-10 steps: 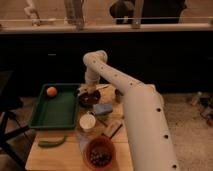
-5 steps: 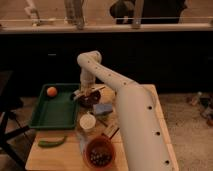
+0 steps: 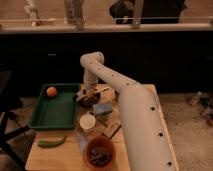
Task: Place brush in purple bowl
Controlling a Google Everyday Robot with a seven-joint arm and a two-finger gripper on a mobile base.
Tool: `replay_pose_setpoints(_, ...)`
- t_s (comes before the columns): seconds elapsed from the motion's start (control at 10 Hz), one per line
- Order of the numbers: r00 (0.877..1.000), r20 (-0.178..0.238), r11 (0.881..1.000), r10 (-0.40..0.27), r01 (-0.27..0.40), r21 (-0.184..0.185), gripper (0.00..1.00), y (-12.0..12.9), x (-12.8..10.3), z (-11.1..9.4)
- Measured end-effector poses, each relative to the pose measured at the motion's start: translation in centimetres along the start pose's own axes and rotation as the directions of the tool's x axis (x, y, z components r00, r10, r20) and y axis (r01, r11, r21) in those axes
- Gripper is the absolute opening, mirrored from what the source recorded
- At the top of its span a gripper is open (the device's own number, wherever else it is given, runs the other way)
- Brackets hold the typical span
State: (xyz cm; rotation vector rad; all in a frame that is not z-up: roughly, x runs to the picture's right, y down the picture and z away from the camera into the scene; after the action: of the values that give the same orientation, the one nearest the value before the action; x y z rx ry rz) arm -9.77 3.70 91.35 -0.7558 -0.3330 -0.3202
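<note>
The hand (image 3: 90, 93) is hanging just over the purple bowl (image 3: 94, 103) on the pale wooden tabletop (image 3: 55, 156), its grip closed on the brush; a dark wall (image 3: 165, 60) is standing behind.

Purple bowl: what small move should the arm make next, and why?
Probably lower the pincer a little, straight down toward the purple bowl. It hangs right above the bowl, beside the green tray, so no sideways move seems needed. It holds the brush.
</note>
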Motion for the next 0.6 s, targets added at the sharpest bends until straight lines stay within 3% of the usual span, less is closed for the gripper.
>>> replay_pose_setpoints(0.1, 1.0, 0.001, 1.0, 0.007, -0.007, 0.0, 0.04, 0.05, 0.04, -0.03)
replay_pose_setpoints(0.6, 1.0, 0.02, 1.0, 0.017, -0.017, -0.017, 0.55, 0.4, 0.37, -0.03)
